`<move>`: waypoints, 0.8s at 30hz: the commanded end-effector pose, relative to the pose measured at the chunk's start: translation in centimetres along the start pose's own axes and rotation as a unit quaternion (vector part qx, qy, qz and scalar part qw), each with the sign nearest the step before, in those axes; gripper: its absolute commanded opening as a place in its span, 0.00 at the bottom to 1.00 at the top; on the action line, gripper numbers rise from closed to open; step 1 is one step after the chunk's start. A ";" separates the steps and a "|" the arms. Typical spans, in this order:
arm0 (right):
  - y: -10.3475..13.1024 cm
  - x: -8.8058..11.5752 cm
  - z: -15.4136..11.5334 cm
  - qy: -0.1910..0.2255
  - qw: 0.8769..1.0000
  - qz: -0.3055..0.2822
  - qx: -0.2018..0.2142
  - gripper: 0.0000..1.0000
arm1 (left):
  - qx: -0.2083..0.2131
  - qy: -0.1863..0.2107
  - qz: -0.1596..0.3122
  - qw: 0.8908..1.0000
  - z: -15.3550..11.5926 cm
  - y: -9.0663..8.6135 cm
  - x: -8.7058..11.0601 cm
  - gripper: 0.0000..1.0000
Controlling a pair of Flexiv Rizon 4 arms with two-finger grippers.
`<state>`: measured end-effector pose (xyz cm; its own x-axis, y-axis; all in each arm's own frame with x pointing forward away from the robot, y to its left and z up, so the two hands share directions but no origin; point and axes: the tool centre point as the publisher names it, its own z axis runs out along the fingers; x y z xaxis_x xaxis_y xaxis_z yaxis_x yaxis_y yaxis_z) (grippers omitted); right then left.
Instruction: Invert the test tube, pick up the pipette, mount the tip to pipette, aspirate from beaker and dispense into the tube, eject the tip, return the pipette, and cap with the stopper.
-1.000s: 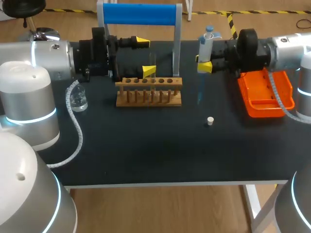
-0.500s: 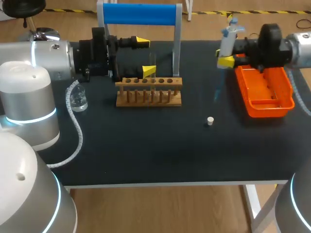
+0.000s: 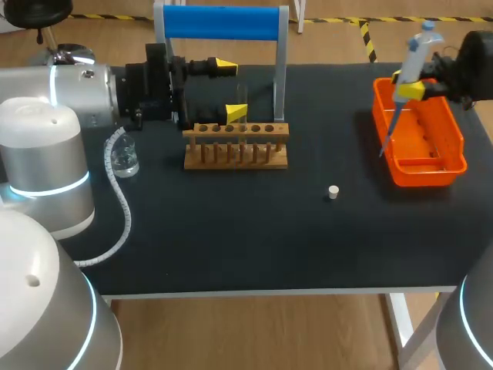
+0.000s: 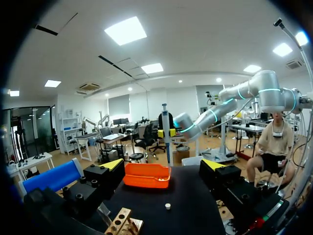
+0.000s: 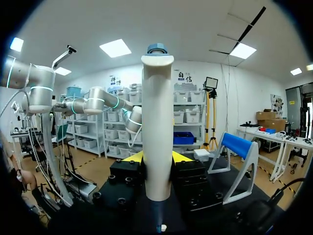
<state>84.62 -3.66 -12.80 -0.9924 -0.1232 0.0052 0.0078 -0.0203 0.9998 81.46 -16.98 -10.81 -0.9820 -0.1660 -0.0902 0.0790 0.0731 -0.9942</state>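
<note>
Since the right gripper (image 3: 410, 86) has the pipette (image 3: 414, 58) squeezed tight between its two fingers, up over the orange tray (image 3: 428, 174) at the far right of the table, I think the picking-up part is done. A thin tip (image 3: 385, 139) is on the pipette and points down into the tray, so I think dropping the tip there comes next. I cannot tell if any water has gone into the test tube (image 3: 246, 108). That tube is clear and hard to see. It seems to stand up at the wooden rack (image 3: 236, 146) in the middle, just beside the left gripper (image 3: 231, 89). The left gripper's fingers are spread wide, and its own view shows nothing squeezed between them.

What looks left to do is drop the tip, put the pipette back, and push the stopper (image 3: 333, 192) onto the tube. The stopper lies alone on the table, nearer than the rack and off to its right, well apart from it.

Now the count, big to small:
- one black table (image 3: 231, 247)
- two arms, the left arm (image 3: 69, 85) and the right arm (image 3: 471, 65)
- one stand with a blue top (image 3: 222, 21)
- one orange tray
- one rack with six holes
- one pipette
- one beaker (image 3: 123, 160) at the left
- one test tube
- one tip
- one stopper
</note>
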 end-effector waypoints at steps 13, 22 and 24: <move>-1.4 -3.9 -9.7 0.014 0.999 -0.032 0.019 0.00 | 0.001 -0.001 0.001 1.000 0.0 0.1 0.1 1.00; -2.5 -5.2 -11.7 0.017 0.999 -0.032 0.026 0.00 | 0.001 -0.001 0.001 1.000 0.0 0.1 0.1 1.00; -2.6 -5.5 -12.0 0.019 0.999 -0.032 0.019 0.00 | 0.001 -0.001 0.001 1.000 0.0 0.1 0.1 1.00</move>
<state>90.65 -14.18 -15.29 -0.9937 -0.0941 -0.0613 -0.0636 0.0215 0.9977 81.46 -16.98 -10.81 -0.9820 -0.1659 -0.0902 0.0790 0.0731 -0.9942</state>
